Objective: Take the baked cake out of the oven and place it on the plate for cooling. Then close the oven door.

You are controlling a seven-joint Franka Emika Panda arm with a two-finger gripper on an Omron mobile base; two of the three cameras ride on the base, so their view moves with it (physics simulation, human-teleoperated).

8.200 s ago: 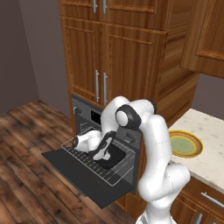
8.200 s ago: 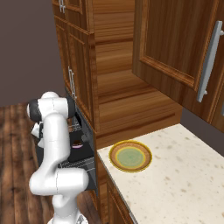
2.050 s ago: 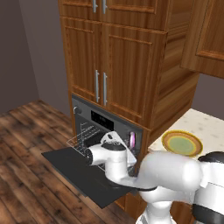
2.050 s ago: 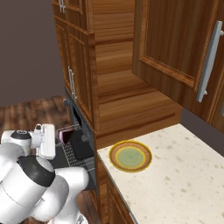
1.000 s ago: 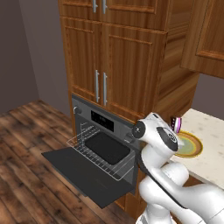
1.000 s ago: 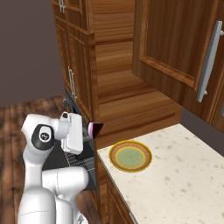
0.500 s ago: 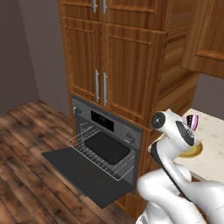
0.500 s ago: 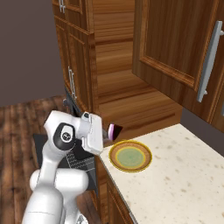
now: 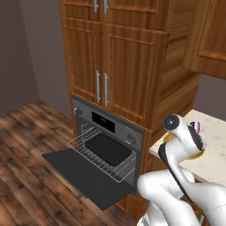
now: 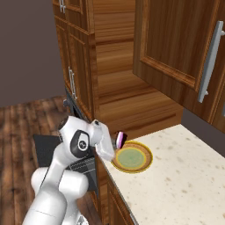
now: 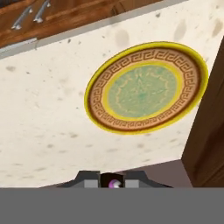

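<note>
Hovering by the plate's [image 10: 131,158] left rim, the cake [image 10: 121,139] is kept pinched in the gripper [image 10: 117,143] so it can be set down. Oven door [image 9: 88,178] is left dropped open, tray [image 9: 108,148] inside.

Pale speckled stone table [image 10: 176,184] running out beside the wooden cabinetry [image 10: 110,66], carrying the plate [image 10: 132,157] near its cabinetry-side end. Plate lying flat, yellow-orange rim, patterned brown band, pale green centre, sitting close to the table's front edge. Rest of the surface beyond the plate bare stone.
</note>
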